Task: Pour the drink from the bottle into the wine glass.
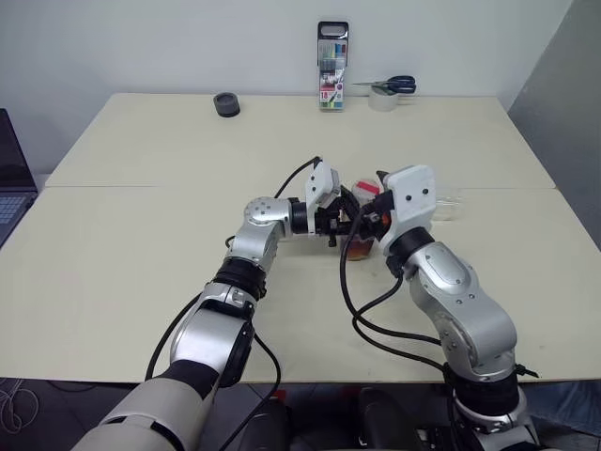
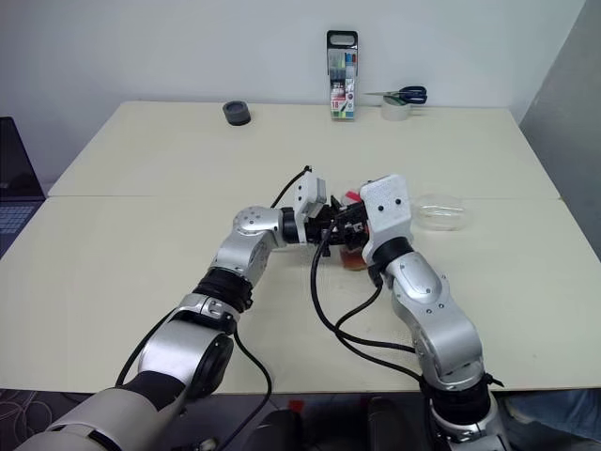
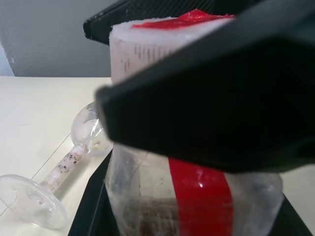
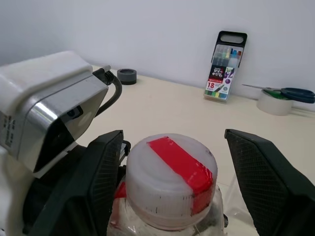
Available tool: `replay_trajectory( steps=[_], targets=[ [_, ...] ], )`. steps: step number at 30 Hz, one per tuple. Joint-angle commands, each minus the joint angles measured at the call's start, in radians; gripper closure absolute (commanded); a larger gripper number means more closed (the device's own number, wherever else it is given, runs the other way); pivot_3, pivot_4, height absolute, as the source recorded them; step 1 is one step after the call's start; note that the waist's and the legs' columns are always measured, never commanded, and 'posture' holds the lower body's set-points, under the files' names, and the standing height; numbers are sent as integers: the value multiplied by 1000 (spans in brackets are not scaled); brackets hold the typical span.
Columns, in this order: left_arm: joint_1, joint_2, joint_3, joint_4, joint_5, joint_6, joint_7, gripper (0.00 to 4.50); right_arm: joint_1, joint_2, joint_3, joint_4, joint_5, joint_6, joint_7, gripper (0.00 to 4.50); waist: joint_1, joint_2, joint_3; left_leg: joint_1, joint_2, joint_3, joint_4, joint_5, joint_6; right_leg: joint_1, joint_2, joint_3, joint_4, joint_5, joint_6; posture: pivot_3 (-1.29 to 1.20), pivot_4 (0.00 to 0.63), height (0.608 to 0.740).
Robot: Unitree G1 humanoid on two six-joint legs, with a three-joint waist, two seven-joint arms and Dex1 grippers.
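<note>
The left gripper point(image 3: 206, 123) is clamped on the bottle point(image 4: 170, 189) just below its cap point(image 4: 171, 179), holding it upright near the table's point(image 1: 141, 244) centre. The right gripper point(image 4: 172, 182) stands spread, one finger on each side of the cap, neither touching it. The bottle is clear plastic with a squarish body and a red strip point(image 3: 204, 199) running up the body and over the white cap; reddish-brown drink point(image 1: 360, 249) shows low in it. Just to its right, the wine glass point(image 3: 59, 172) lies on its side on the table. A marker case point(image 1: 331, 66), scissors point(image 1: 390, 85) on a tape roll point(image 1: 383, 100), and a dark roll point(image 1: 226, 104) sit along the far edge.
</note>
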Motion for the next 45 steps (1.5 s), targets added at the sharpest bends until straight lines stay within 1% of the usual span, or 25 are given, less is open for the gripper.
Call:
replay_trajectory(
  steps=[1,2,3,5,9,11,13,15,18,20,22,23,25,27,30,33,36,37,41,43,45],
  targets=[
    [-19,1,17,-24,-6,-16,4,2794,-4,18,8,-32,-9,-29,2,1361,0,0,0,0,0,0,0,0,0,0,0,0,0,0,0,0,150,740],
    [-19,1,16,-24,-6,-15,4,2794,-4,21,8,-31,-11,-31,3,1553,0,0,0,0,0,0,0,0,0,0,0,0,0,0,0,0,150,740],
    [-18,1,16,-26,-5,-15,3,2794,-2,23,8,-30,-14,-33,4,1935,0,0,0,0,0,0,0,0,0,0,0,0,0,0,0,0,150,740],
    [-14,2,14,-28,-5,-15,1,2794,-1,26,7,-27,-14,-36,7,2561,0,0,0,0,0,0,0,0,0,0,0,0,1,0,0,0,150,740],
    [-5,4,10,-39,-4,-13,-5,2794,1,20,7,-27,-4,-43,31,2604,-1,0,0,0,0,0,0,0,0,0,0,0,1,0,0,0,150,740],
    [2,9,4,-43,0,-16,-14,2794,7,2,-4,-32,33,-39,79,2604,-1,0,0,0,0,0,0,0,0,0,0,0,1,0,0,0,150,740],
    [7,15,1,-43,4,-20,-23,2794,12,-48,-21,-43,115,-32,201,2604,-1,0,0,0,0,0,0,0,0,0,0,0,1,0,0,0,150,740],
    [8,21,-2,-42,7,-27,-34,2795,-13,-142,-55,-21,204,-36,367,2604,0,0,0,0,-1,0,1,0,0,0,0,0,1,0,0,0,150,740],
    [13,28,-9,-42,11,-50,-58,2800,-114,-306,-105,124,292,-58,618,2604,-2,0,0,0,-1,1,2,-1,2,0,0,0,1,0,0,0,150,740],
    [19,35,-11,-45,16,-70,-67,2803,-198,-388,-152,242,385,-7,762,2604,-4,0,0,0,-1,1,3,-2,4,1,0,0,2,0,0,0,150,740],
    [20,39,-7,-44,18,-79,-59,2806,-231,-432,-180,284,458,39,832,2604,-4,0,0,1,0,1,4,-2,4,1,1,0,3,0,0,0,150,740],
    [20,41,-2,-42,17,-81,-50,2808,-231,-440,-182,282,459,32,830,2604,-4,0,0,1,0,0,4,-2,4,1,1,0,4,0,0,0,150,740],
    [17,41,6,-41,12,-72,-32,2808,-228,-442,-192,271,447,7,804,1862,-5,0,0,0,0,0,6,-2,4,1,1,-1,5,0,0,0,150,740],
    [15,40,13,-40,7,-60,-17,2812,-226,-441,-210,257,442,-5,779,1245,-5,0,0,-1,0,0,7,-2,4,0,0,0,5,0,0,0,150,740],
    [3,33,28,-32,1,-29,13,2812,-193,-448,-255,142,436,17,688,207,-2,0,0,-3,0,-1,10,-2,4,0,0,-1,6,0,0,0,150,740],
    [-6,24,38,-24,5,-13,40,2812,-124,-436,-274,12,406,40,573,172,3,0,0,-5,-1,-2,12,-2,4,0,0,-1,6,0,0,0,150,740],
    [-16,10,44,-15,7,-3,59,2812,-14,-342,-211,-97,276,22,351,172,5,0,0,-7,-1,-4,13,-2,4,-1,-1,-2,5,0,0,0,150,740],
    [-18,8,43,-13,9,-5,60,2812,6,-304,-188,-111,237,18,287,172,4,0,0,-7,-1,-4,13,-2,3,-1,-1,-2,6,0,0,0,150,740],
    [-22,4,38,-7,19,-16,56,2812,33,-181,-83,-115,134,1,145,172,-1,0,0,-7,-1,-2,13,-1,1,-2,0,-1,7,0,0,0,150,740],
    [-25,2,37,-4,22,-20,55,2812,33,-132,-34,-101,92,-10,100,172,-4,0,0,-6,0,-3,12,0,1,-2,1,-1,7,0,0,0,150,740],
    [-27,3,33,1,28,-32,54,2812,26,-80,-16,-77,61,-22,55,172,-4,0,0,-6,0,-3,12,0,1,-2,1,-1,7,0,0,0,150,740]
  ],
)
